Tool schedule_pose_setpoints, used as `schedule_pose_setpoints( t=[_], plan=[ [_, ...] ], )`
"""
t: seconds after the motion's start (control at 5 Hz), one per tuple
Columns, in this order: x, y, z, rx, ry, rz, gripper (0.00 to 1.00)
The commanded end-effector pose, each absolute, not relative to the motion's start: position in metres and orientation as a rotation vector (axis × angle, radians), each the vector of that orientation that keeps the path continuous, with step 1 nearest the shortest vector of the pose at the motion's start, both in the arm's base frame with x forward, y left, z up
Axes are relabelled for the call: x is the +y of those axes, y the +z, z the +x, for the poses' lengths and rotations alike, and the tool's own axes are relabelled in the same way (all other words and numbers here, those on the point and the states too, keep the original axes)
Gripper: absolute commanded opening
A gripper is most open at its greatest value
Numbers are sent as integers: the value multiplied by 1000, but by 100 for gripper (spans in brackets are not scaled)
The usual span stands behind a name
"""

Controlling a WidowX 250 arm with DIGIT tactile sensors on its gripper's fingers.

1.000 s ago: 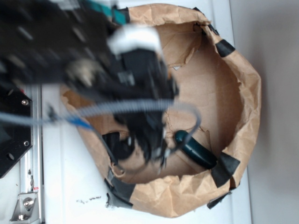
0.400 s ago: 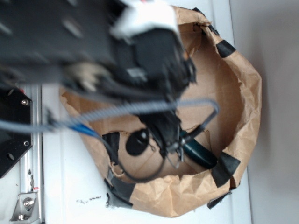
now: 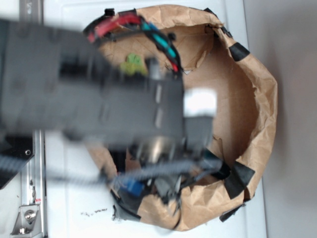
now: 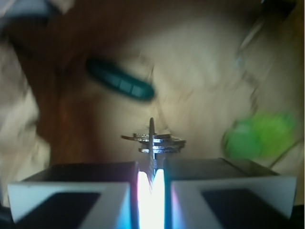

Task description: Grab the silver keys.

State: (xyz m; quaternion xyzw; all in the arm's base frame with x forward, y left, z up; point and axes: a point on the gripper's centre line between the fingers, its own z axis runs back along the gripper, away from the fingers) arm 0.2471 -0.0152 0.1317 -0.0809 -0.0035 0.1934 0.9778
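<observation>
One set of silver keys (image 4: 153, 139), one dark green oblong (image 4: 120, 85), one yellow-green plush toy (image 4: 259, 136), one paper bag (image 3: 257, 99).

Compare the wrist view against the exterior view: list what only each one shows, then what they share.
Only the wrist view shows the silver keys, pinched between the nearly closed fingers of the gripper, apparently lifted above the paper floor. Only the exterior view shows the whole taped brown paper bag, the white table and the blurred black arm, which hides the keys. Both show the dark green oblong object and the yellow-green plush toy.
</observation>
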Motion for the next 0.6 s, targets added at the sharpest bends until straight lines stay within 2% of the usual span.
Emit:
schedule_pose_setpoints(
  t=[0.0, 0.4],
  plan=[
    [-7, 155, 247, -120, 435, -121, 0],
    [-8, 153, 245, -137, 431, -108, 0]
  ],
)
